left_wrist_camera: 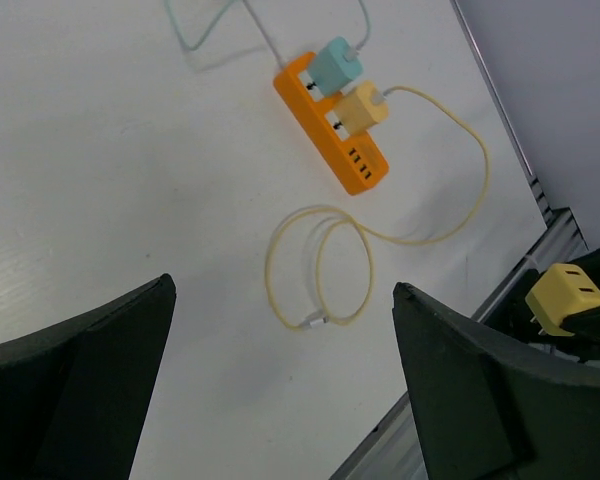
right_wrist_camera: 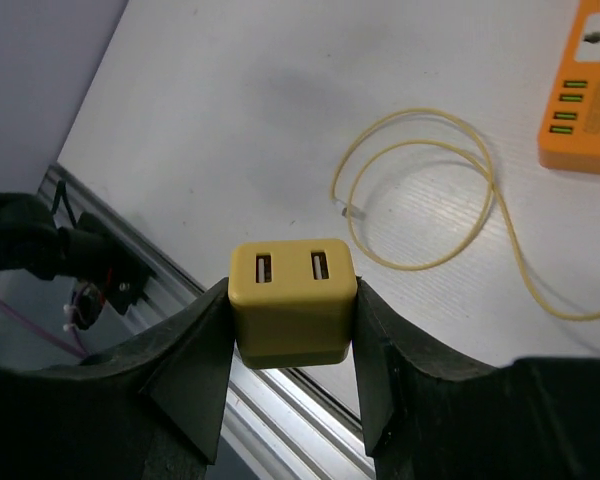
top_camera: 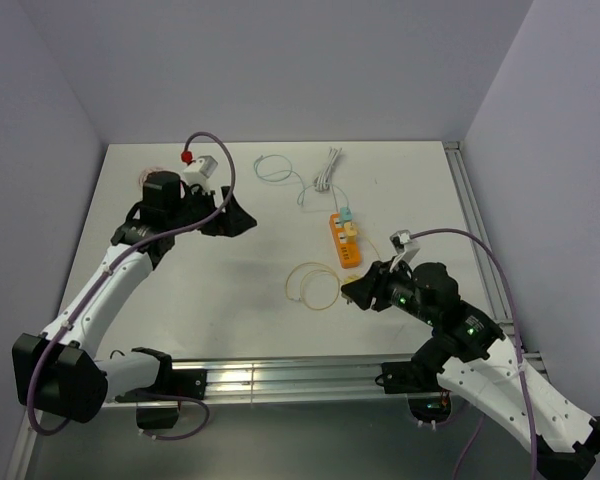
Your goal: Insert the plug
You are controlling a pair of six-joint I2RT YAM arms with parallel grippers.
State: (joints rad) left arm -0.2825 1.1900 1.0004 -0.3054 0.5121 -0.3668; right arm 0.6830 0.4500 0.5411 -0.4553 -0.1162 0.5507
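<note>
Presently my right pincer is clamped on the yellow plug, and a crooked approach could shove the unheld orange power strip farther away.

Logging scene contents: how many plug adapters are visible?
3: teal adapter and yellow adapter seated in the orange power strip; second yellow adapter clamped in the right gripper.
</note>
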